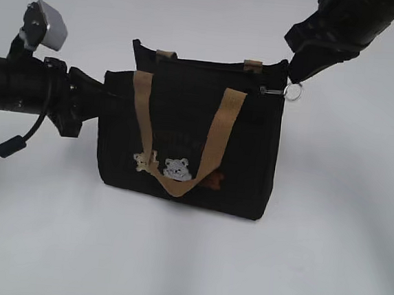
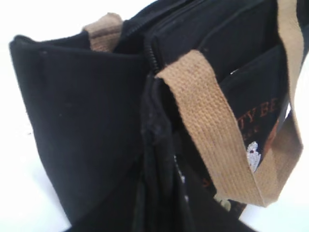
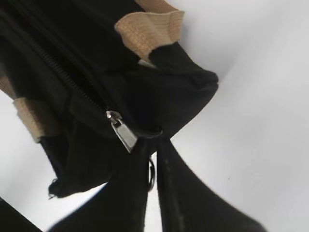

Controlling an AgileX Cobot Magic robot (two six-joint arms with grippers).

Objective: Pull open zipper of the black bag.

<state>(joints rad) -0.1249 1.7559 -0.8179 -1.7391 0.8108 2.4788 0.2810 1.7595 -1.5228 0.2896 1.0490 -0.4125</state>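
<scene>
Two grippers work: left fingers (image 1: 98,97) pinch the black bag (image 1: 183,146) end, right fingers (image 1: 296,77) close on the zipper (image 1: 274,92) ring; next, both let go.

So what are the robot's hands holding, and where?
Left gripper pinches the black bag at its left side edge; right gripper pinches the zipper's ring.

Matte black arms (image 1: 15,90), grey wrist camera (image 1: 47,25), black cable (image 1: 11,146)

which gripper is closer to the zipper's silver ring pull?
Right. The right gripper is at the silver ring on the black bag's right top corner, fingers around it. The left gripper is at the bag's opposite, left side.
</scene>
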